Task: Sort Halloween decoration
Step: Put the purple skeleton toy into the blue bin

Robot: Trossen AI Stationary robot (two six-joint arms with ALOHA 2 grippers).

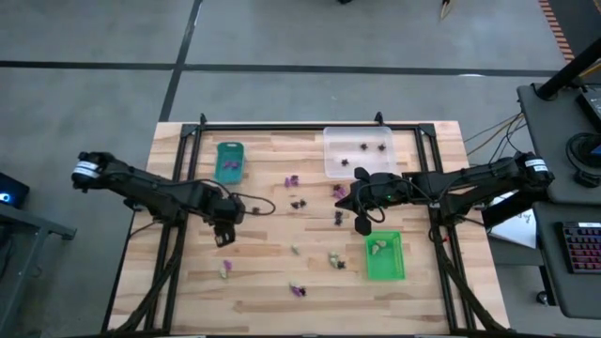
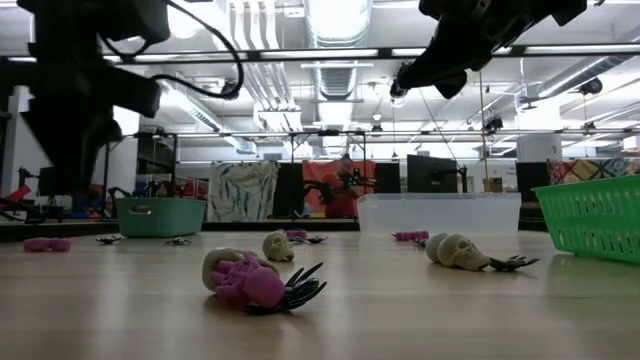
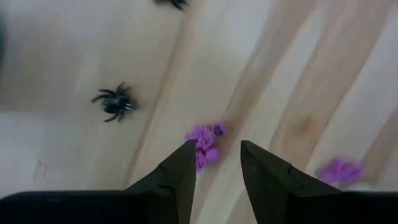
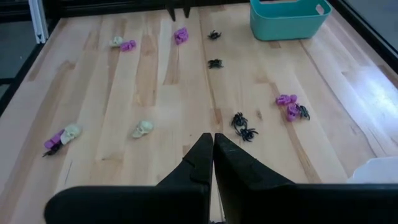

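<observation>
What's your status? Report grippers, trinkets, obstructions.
Left gripper open above a purple trinket, not gripping. Right gripper shut, empty, raised mid-table. Trinkets scattered; some in clear tray and green tray. Black spider nearby, not blocking.

From where I stand, no writing, label, brand or number can be read anywhere, neither on the trays nor on the bench (image 1: 254, 282).

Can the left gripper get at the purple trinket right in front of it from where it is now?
Probably yes. The left gripper is open with the purple trinket just ahead of its fingertips on bare table; the black spider sits well aside, so nothing blocks the way.
</observation>
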